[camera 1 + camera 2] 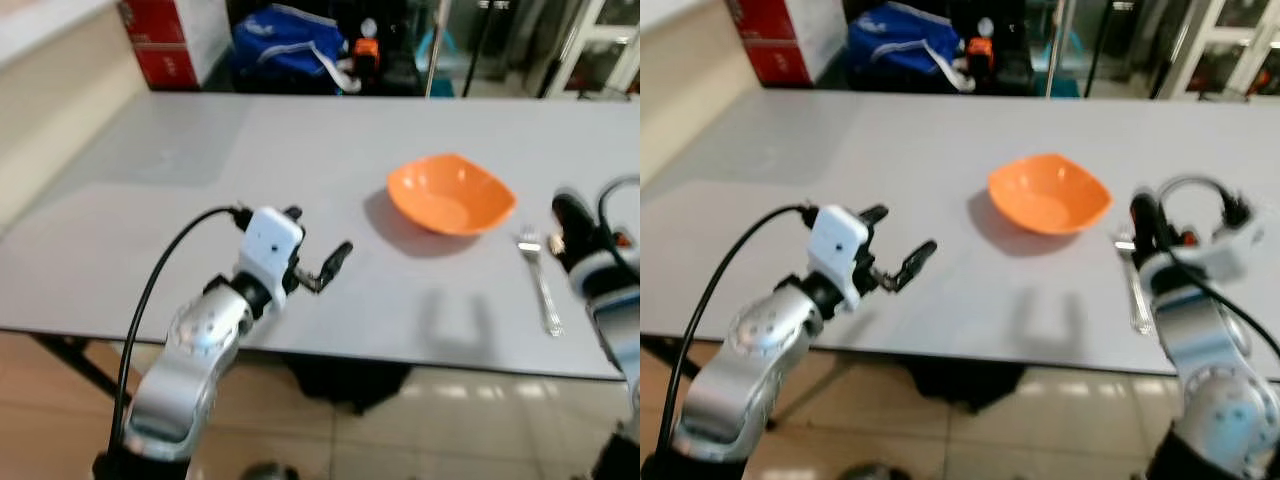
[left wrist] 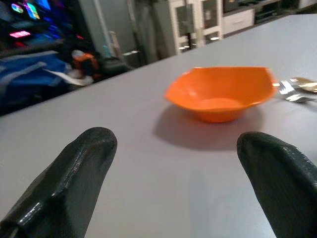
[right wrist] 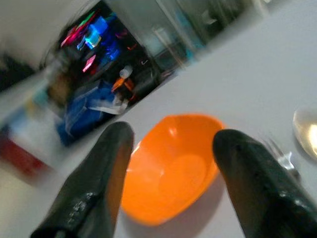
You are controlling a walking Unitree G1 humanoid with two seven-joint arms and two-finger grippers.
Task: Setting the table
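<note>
Landmark: orange bowl, sitting upright on the grey table, toward the table's right half and near the middle of its depth.

Left of the bowl: left gripper is hovering just above the table near its front edge, on a silver arm with a white wrist block and a black cable looping off it. Its two black fingers are standing spread wide, holding nothing; in the left wrist view they are framing the bowl, which is lying well ahead of them with bare table between.

Behind the bowl, beyond the table's far edge: a blue bag is resting on something raised, a red box is standing left of the bag, and a small orange-and-black object is sitting just right of the bag; what that object is cannot be told.

Right of the bowl: a silver fork is lying flat on the table, tines pointing toward the far edge, near the bowl but apart from it.

Right of the fork: right gripper is hanging above the table on its silver arm. Its fingers are parted, gripping nothing, and in the right wrist view they are framing the bowl, with the fork tines just beside the bowl's rim. That view is blurred.
</note>
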